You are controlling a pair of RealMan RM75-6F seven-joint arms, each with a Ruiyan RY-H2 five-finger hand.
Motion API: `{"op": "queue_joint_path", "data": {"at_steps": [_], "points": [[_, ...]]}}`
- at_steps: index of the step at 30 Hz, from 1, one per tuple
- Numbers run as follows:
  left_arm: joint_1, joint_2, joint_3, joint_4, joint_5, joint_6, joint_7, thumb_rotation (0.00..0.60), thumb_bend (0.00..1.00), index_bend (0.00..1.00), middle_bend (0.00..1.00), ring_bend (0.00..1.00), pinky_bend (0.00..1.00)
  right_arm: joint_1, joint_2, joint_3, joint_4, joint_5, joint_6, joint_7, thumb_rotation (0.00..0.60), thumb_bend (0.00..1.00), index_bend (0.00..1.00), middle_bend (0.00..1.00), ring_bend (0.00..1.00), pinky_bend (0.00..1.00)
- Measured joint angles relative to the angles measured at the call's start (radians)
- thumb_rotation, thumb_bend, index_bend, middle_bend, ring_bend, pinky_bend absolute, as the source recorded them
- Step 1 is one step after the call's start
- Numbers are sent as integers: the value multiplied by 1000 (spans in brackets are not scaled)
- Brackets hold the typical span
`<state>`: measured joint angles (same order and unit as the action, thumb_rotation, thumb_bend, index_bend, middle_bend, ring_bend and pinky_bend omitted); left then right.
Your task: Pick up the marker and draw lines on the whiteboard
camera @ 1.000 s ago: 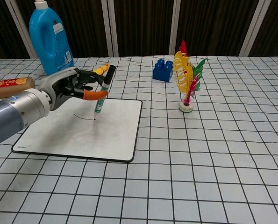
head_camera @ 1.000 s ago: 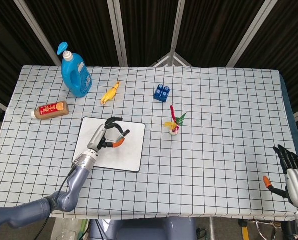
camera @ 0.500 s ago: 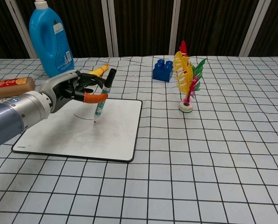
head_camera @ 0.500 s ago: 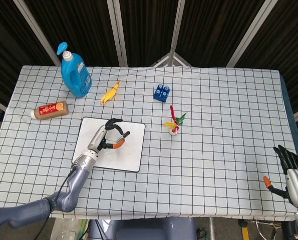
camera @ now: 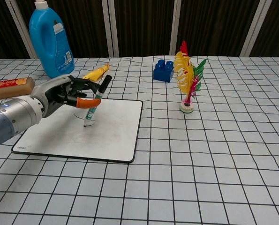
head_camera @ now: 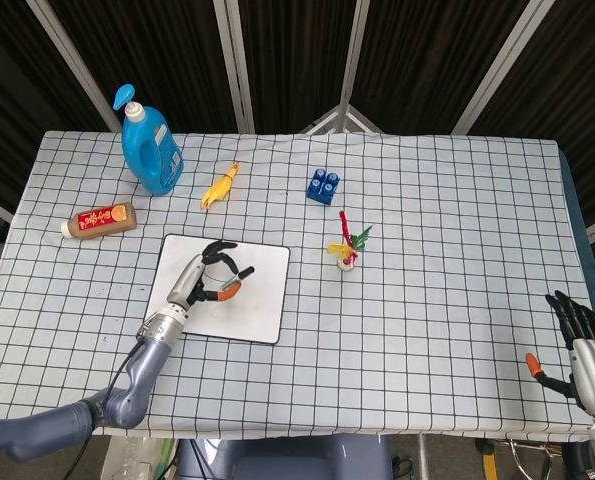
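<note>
My left hand [camera: 64, 93] [head_camera: 203, 276] holds the marker [camera: 94, 100], a green and white pen with a black cap end, pinched between the orange-tipped thumb and the fingers. The marker stands tilted with its tip down on the whiteboard [camera: 111, 136] [head_camera: 257, 310]. A thin dark curved line [camera: 78, 117] shows on the board just beside the tip. My right hand [head_camera: 581, 345] hangs past the table's right front corner, fingers spread, holding nothing; the chest view does not show it.
A blue detergent bottle [camera: 50, 40] and a red-labelled bottle lying flat [camera: 10, 87] stand left of the board. A yellow toy [camera: 96, 72] lies behind it. A blue brick [camera: 163, 70] and a feathered shuttlecock [camera: 188, 79] stand to the right.
My left hand has slid left and toward the front across the whiteboard, carrying the marker with its tip on the board. The right hand has not moved.
</note>
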<state>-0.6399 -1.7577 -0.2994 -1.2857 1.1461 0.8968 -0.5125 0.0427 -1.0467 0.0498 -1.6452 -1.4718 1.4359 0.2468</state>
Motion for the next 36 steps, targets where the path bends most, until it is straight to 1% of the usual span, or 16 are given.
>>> {"op": "queue_joint_path", "data": {"at_steps": [9,16,24,28,32,36], "points": [[43,53,21,-49,2,23,5,600,513,680,152,3,55,0,-4,1,2,1,1,-12,600,354,0,0,0,0],[89,114,37,-119,9,52,-5,600,513,681,154,4,55,1,-6,4,0,5,3,-23,600,354,0,0,0,0],[126,193,15,-255,55,115,-61,600,513,682,156,4,55,1,-8,6,-2,10,1,-30,600,354,0,0,0,0],[138,250,0,-330,83,142,-68,600,513,681,155,4,55,1,-7,6,-2,10,1,-28,600,354,0,0,0,0],[136,283,-1,-341,91,141,-25,600,513,681,155,5,55,0,-6,5,-3,9,2,-26,600,354,0,0,0,0],[127,307,13,-325,93,130,71,600,513,681,155,4,53,1,-5,5,-2,10,-1,-25,600,354,0,0,0,0]]}}
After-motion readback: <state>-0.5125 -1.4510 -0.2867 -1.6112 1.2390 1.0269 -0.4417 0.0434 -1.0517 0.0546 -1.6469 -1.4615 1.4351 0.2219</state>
